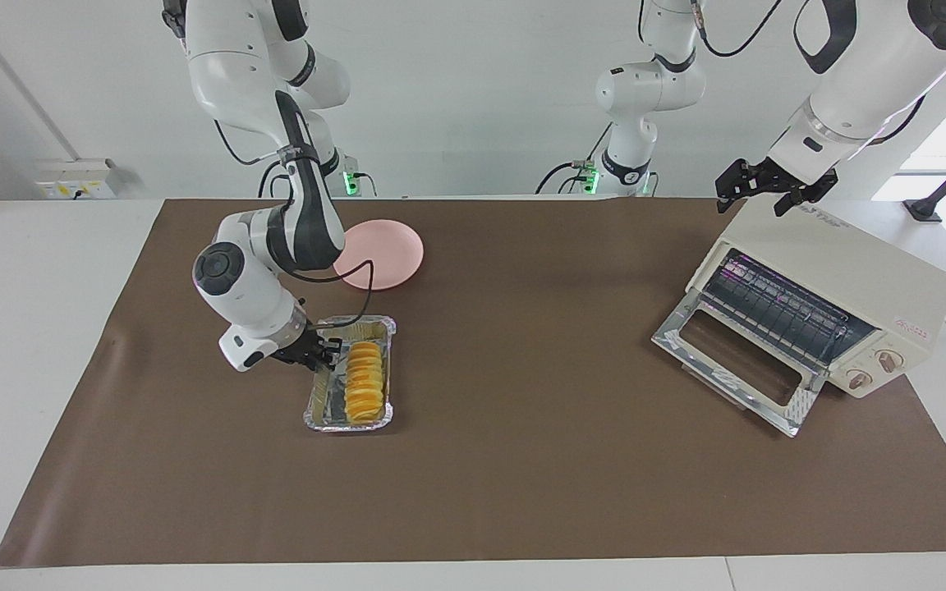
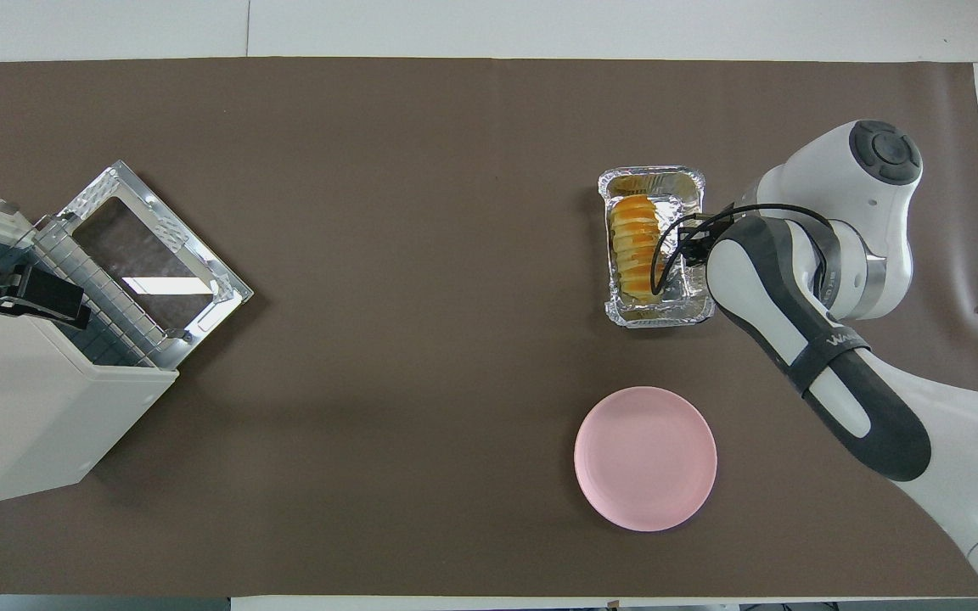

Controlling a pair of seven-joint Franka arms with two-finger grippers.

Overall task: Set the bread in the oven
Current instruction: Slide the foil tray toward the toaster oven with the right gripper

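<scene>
The bread, a ridged golden-yellow loaf, lies in a silver foil tray toward the right arm's end of the table; it also shows in the overhead view. My right gripper is low at the tray's long side, right beside the loaf, and shows from overhead too. The cream oven stands at the left arm's end with its glass door dropped open and the wire rack showing. My left gripper hangs over the oven's top edge, fingers apart and empty.
A pink plate lies nearer to the robots than the foil tray and shows from overhead as well. A brown mat covers the table. The oven and its open door show at the left arm's end.
</scene>
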